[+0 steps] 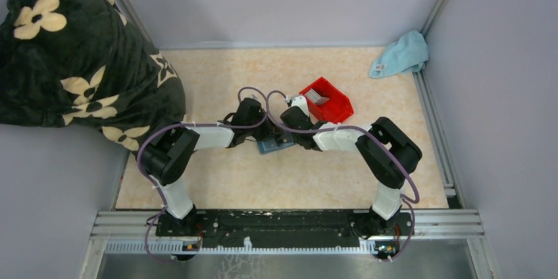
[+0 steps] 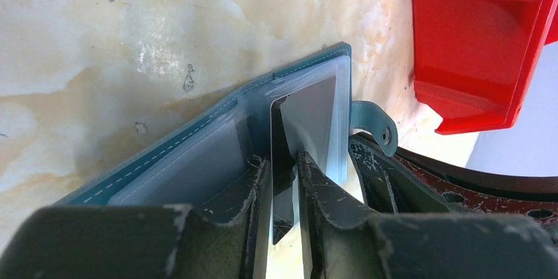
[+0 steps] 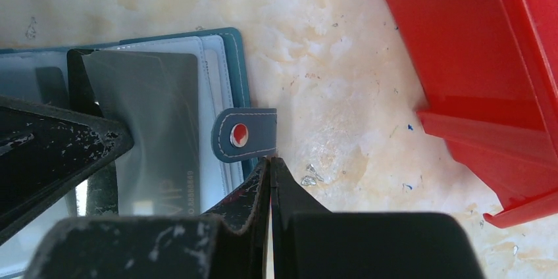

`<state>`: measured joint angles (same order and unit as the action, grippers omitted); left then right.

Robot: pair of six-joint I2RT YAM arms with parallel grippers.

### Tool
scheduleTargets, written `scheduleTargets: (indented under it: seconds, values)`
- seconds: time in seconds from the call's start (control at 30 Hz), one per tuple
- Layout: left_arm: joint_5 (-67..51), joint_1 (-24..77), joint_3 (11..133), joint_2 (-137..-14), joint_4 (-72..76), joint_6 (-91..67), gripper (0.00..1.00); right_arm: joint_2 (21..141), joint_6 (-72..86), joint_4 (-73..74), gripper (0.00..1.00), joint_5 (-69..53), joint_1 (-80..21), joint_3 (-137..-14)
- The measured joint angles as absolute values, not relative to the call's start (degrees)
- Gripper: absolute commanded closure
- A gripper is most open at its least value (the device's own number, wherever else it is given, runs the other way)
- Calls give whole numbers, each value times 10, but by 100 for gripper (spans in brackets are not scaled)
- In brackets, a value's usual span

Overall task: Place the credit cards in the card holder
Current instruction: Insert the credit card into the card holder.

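Nearest to me on the tabletop (image 2: 131, 42) the card holder (image 3: 235, 68) lies open and flat between the two arms, roughly mid-table, with its clear pockets facing up. My left tool (image 2: 284, 160) is part open around a grey credit card (image 2: 309, 118). The far end of the card sits over the right-hand pocket of the holder, and from the left wrist view it looks part-way into the sleeve, though I can't be sure how deep it has gone. My right tool (image 3: 271, 164) is closed tight, with no gap between the fingers. Its tips sit at the near right corner of the snap tab (image 3: 245, 135), which sticks out from the holder's right edge. I can't tell whether it pinches that corner or only touches it.

Just beyond and to the right stands the red bin (image 1: 335, 109), close to the holder but apart from it, with a second card (image 1: 317, 97) inside. In the far right corner lies a blue cloth (image 1: 401, 54).
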<state>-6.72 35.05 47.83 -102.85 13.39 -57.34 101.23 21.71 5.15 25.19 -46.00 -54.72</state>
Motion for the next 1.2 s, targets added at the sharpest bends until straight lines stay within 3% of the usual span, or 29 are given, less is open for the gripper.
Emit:
scheduleTargets:
  seconds: [0.63,0.87,1.2]
  values:
    - [-24,379,517,-1041,95,-566,71,1011,232,67,100,291,-480,-544]
    - [11,396,474,-999,91,-564,77,1010,239,66,100,284,-487,-544]
    - [41,401,446,-963,70,-569,77,1010,245,57,100,265,-492,-544]
